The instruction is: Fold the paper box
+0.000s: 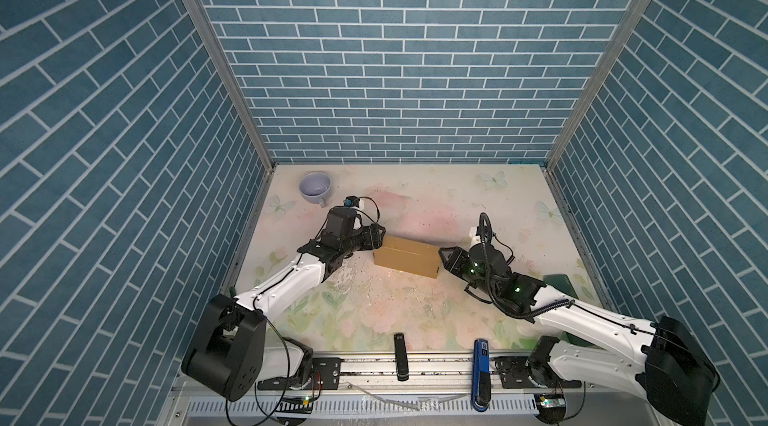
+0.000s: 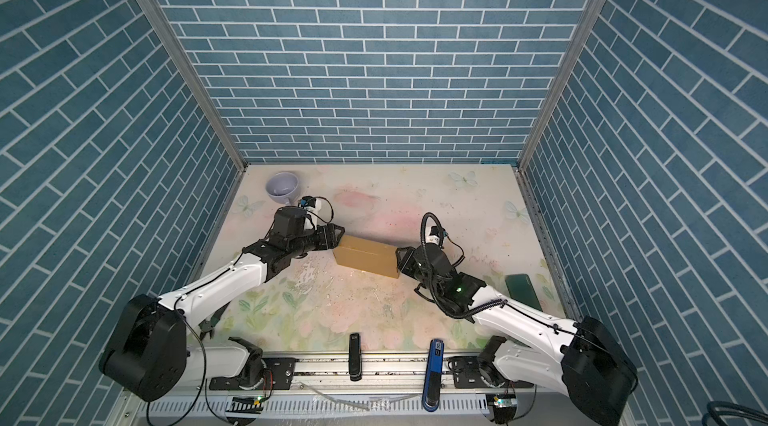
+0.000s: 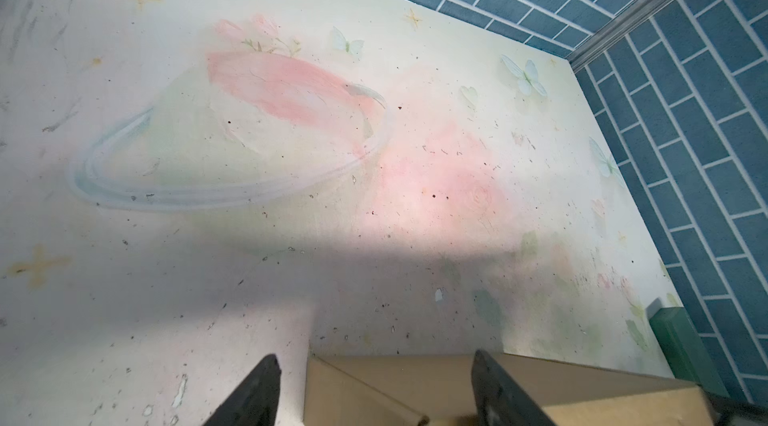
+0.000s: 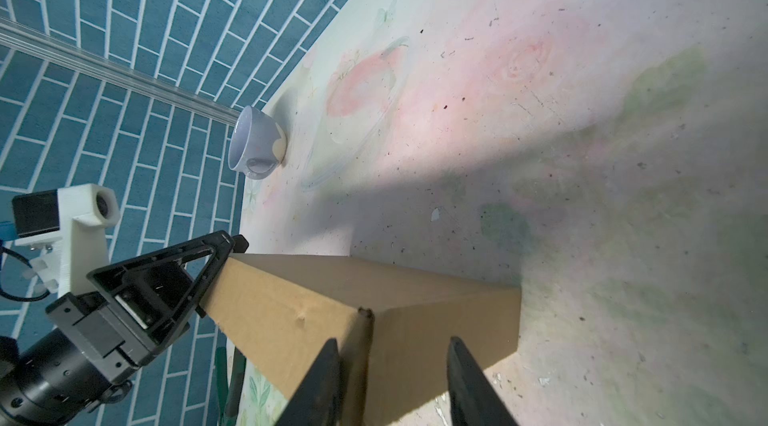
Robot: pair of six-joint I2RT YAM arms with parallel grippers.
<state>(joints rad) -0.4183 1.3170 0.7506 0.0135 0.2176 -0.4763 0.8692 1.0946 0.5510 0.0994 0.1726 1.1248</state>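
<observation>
**Paper Box: Release and Closure Check**

**1. Status.** The paper box (image 1: 406, 256) lies near the middle of the counter (image 1: 415, 320). It is closed into a shallow rectangular block, with one end toward each arm. I judge the folding essentially done. The step in hand is to let go cleanly and confirm the closure holds.

**2. Hands.**
- The left hand (image 1: 376, 236) sits at the box's left end and is released. In the left wrist view one jaw stands beside the box and the other above its top, with nothing pinched.
- The right hand (image 1: 444, 262) faces the right end, also released. The end panel shows in the gap between its jaws, and I see no clamp on the cardboard.

**3. Procedure.**
- I would withdraw one hand at a time, keeping the other at its end to check any spring-back.
- Each hand should back straight off, level and away from its end of the box, so that no fingertip catches a flap edge or drags the box.
- I would watch the top seam and the end corners in both top views. If a panel lifts, a flat downward press should reseat it.

**4. Clearances.** The mug (image 1: 316, 190) stands well apart, near the far left corner. A dark green object (image 2: 521, 290) lies just beside the right arm, so I would plan that retreat to avoid sweeping it.
</observation>
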